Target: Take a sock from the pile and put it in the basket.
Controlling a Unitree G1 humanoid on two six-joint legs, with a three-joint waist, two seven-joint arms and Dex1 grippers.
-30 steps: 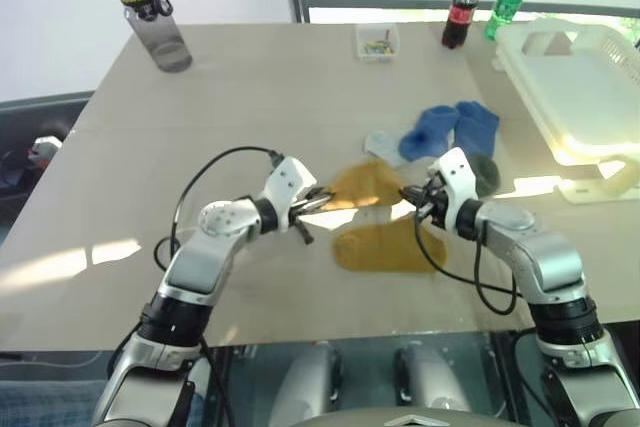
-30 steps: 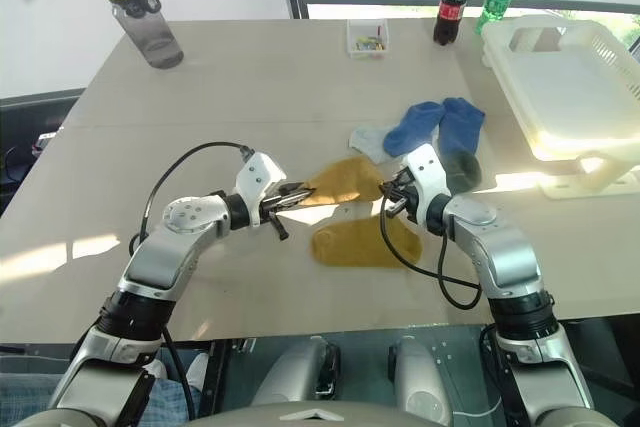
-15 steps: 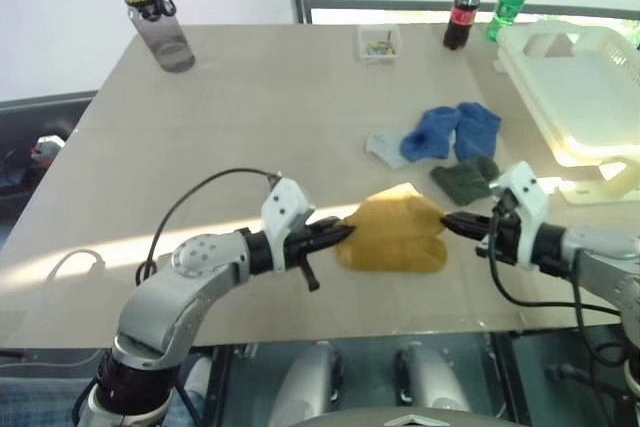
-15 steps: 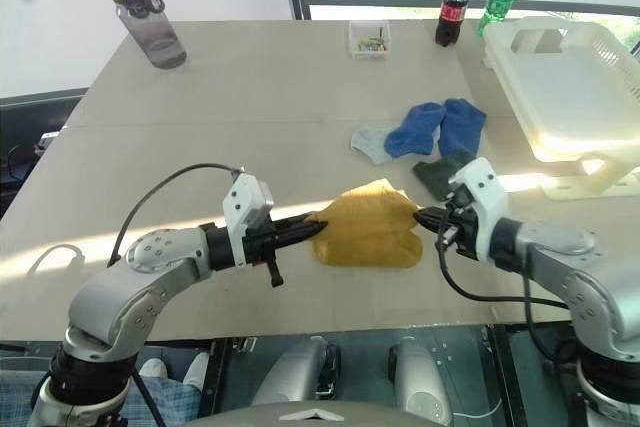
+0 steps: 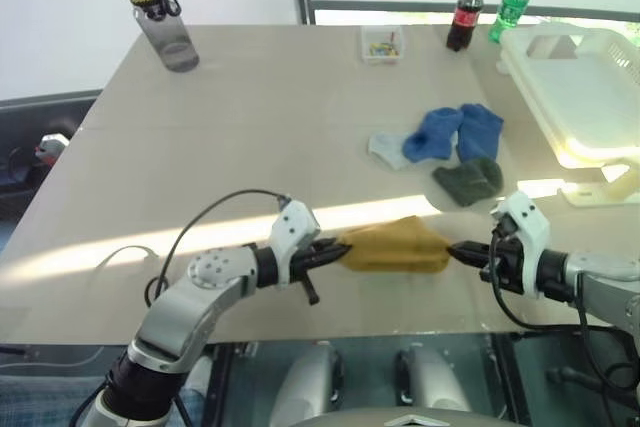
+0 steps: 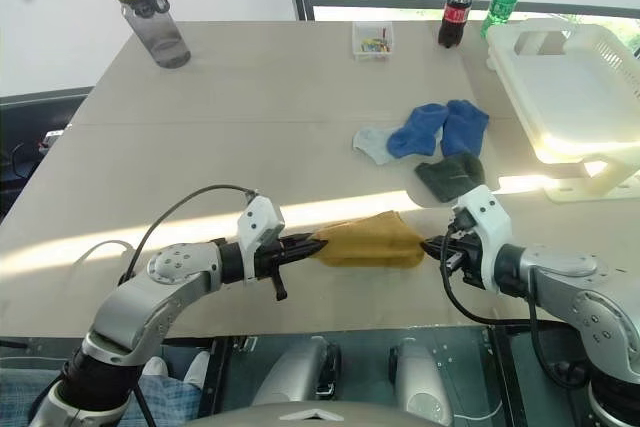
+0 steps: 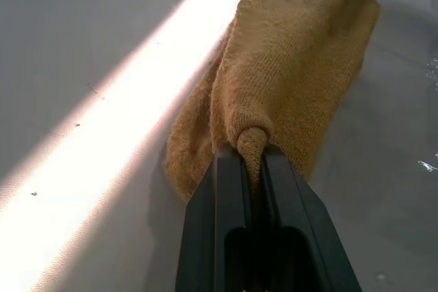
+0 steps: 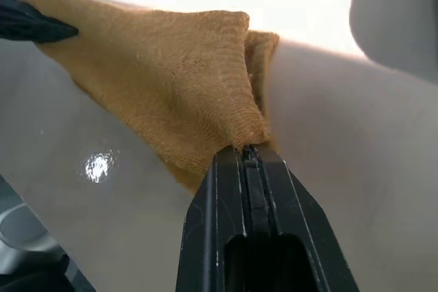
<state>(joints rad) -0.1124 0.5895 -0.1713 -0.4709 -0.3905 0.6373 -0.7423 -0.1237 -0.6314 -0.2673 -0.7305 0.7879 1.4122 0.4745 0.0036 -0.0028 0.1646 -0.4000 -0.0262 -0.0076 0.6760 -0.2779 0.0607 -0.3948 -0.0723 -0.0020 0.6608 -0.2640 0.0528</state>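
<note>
A mustard yellow sock [image 5: 395,245] hangs stretched between my two grippers near the table's front edge. My left gripper [image 5: 335,252] is shut on its left end, and the left wrist view shows the cloth [image 7: 287,80] pinched between the fingers [image 7: 226,189]. My right gripper [image 5: 455,250] is shut on the right end, the sock [image 8: 157,80] bunched at its tips. The pile [image 5: 455,137] of blue, pale grey and dark green socks lies behind on the table. The cream basket [image 5: 525,92] stands at the far right.
A dark water bottle [image 5: 160,17] stands at the back left. A small clear box [image 5: 380,43], a cola bottle [image 5: 462,13] and a green bottle [image 5: 510,5] line the back edge. The table's front edge runs just under both grippers.
Both grippers have drawn back toward the table's front edge and apart, pulling the mustard sock away from the pile. It was already in their grip before and now is bunched and stretched between them.
</note>
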